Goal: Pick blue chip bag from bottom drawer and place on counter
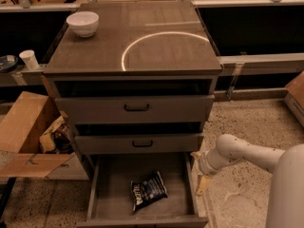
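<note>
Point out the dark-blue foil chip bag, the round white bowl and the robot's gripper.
dark-blue foil chip bag (148,192), camera view, middle of its wrinkled front.
round white bowl (82,23), camera view, outer wall.
gripper (200,174), camera view, front end, right of the grey metal drawer (190,196).

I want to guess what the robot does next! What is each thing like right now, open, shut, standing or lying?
bottom drawer, pulled open.
blue chip bag, lying on the drawer floor.
counter, no bag on it yet.
white bowl, upright on the counter.
cardboard box, flaps open.
claw, low outside the drawer's right wall, apart from the bag.
</note>
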Available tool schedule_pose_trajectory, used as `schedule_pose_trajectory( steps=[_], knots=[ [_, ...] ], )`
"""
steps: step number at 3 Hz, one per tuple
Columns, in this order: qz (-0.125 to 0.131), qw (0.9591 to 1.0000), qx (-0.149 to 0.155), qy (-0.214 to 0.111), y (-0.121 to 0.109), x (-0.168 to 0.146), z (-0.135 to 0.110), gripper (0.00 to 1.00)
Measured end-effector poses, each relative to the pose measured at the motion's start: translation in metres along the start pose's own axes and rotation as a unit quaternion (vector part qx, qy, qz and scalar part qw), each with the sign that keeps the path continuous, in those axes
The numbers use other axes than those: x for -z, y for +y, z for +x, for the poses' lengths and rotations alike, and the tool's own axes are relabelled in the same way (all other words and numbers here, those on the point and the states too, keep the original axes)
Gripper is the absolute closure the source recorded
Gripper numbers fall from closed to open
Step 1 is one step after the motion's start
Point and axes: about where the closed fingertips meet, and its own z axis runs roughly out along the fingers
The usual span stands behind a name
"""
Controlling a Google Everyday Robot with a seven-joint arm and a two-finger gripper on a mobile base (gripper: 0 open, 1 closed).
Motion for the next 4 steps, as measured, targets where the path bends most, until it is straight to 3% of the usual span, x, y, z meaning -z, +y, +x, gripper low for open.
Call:
schedule_pose_trajectory(
  steps=[1, 2, 3, 4],
  knots=[
    [0.000, 1.0000, 0.000, 0.000, 0.000, 0.000, 0.000, 0.00],
    [-0.018, 0.9996, 0.018, -0.015, 0.004, -0.041, -0.008, 0.00],
    [-0.050, 0.9972, 0.041, -0.037, 0.010, -0.099, -0.025, 0.00],
    [-0.074, 0.9942, 0.055, -0.055, 0.016, -0.138, -0.036, 0.00]
  ],
)
